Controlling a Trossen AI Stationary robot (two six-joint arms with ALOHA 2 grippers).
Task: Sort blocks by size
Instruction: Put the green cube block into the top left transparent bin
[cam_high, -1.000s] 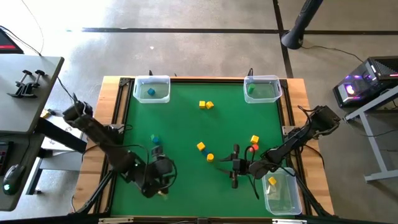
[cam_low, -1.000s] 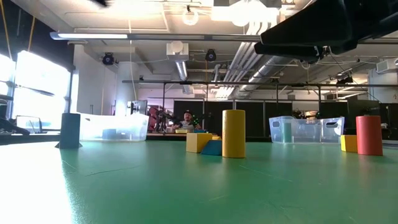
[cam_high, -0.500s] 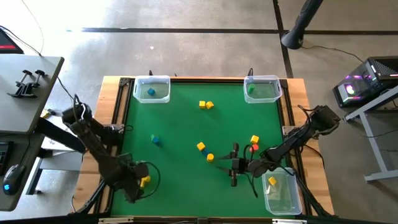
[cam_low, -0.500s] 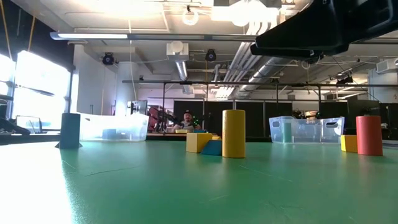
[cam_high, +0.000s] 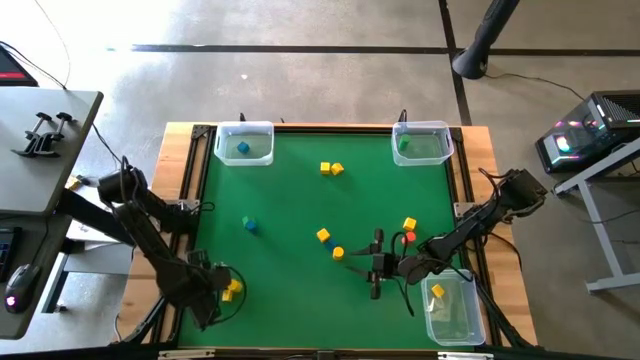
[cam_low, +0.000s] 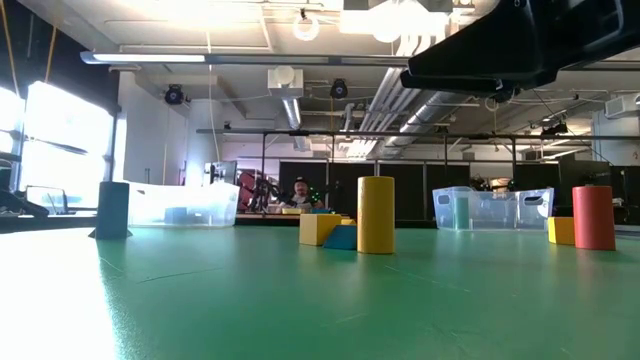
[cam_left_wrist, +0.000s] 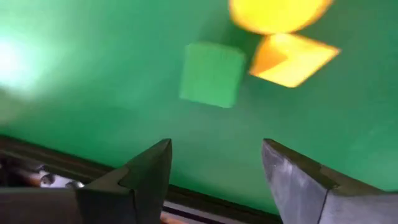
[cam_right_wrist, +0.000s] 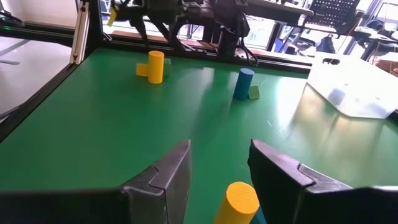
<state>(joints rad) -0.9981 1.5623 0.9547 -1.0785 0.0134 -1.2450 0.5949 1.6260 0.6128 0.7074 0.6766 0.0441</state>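
Note:
My left gripper (cam_high: 212, 292) (cam_left_wrist: 214, 149) is open and empty at the table's near left corner. Just beyond it, a green block (cam_left_wrist: 211, 73), a yellow cylinder (cam_left_wrist: 277, 12) and a yellow block (cam_left_wrist: 292, 56) rest on the mat; the yellow ones show in the high view (cam_high: 232, 290). My right gripper (cam_high: 358, 265) (cam_right_wrist: 217, 152) is open and empty, low over the near right part of the table. A yellow cylinder (cam_right_wrist: 239, 199) stands just ahead of it. Other blocks stand scattered on the mat: yellow (cam_high: 331, 168), blue (cam_high: 249, 224), yellow (cam_high: 323, 236), red (cam_high: 408, 238).
Clear bins stand at the far left (cam_high: 245, 143), the far right (cam_high: 422, 142) and the near right (cam_high: 450, 305); each holds a block. A black frame (cam_high: 180, 200) rims the green mat. In the low view a yellow cylinder (cam_low: 376, 214) and a red one (cam_low: 593, 217) stand upright.
My left gripper has gone toward the table's left edge, away from the spot where it hovered a second ago. The yellow blocks that it covered there now show beside it.

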